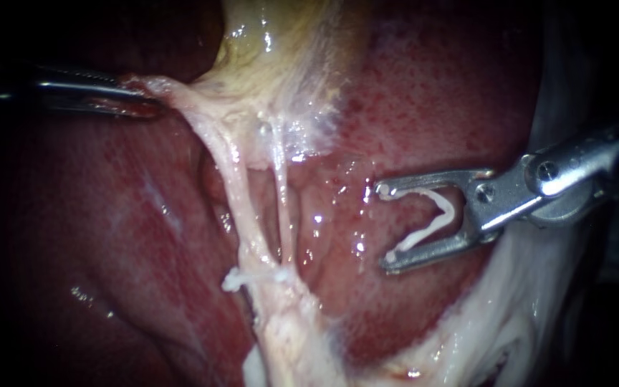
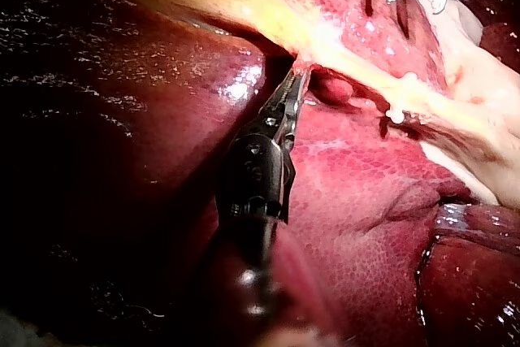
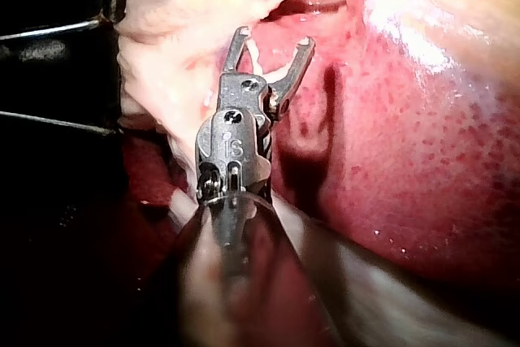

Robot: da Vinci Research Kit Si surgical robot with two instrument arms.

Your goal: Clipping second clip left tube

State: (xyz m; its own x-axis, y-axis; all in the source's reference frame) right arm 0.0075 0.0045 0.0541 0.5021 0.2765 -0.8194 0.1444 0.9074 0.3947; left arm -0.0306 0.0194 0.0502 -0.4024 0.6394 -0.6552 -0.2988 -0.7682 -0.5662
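Closest up, the right instrument (image 1: 385, 228), a bright steel shaft ending in two slotted jaws, is hanging over the red speckled liver (image 1: 431, 86). Its jaws are standing wide and cradling a white V-shaped clip (image 1: 430, 232), one arm seated in each. It's well apart from the left tube (image 1: 234, 193), that pale glistening cord running down from the yellowish gallbladder (image 1: 274, 57), with the thinner right tube (image 1: 281, 193) just beside it.

Across the way, the left instrument (image 1: 145, 97) is clamping a pale fold of tissue (image 1: 170, 89) and seems to be drawing the cord taut. A small white seated clip (image 1: 241, 278) is lying across the left tube's lower end.

To do this well, I reckon the wrist wants rolling so one jaw is passing behind the left tube and the other in front. It should be coming in square, above the seated clip with a gap between, and catching nothing of the right tube before squeezing.

Hard to judge: the tube's far side is hidden, the window between the tubes is looking narrow, and the left shaft is vanishing into darkness.
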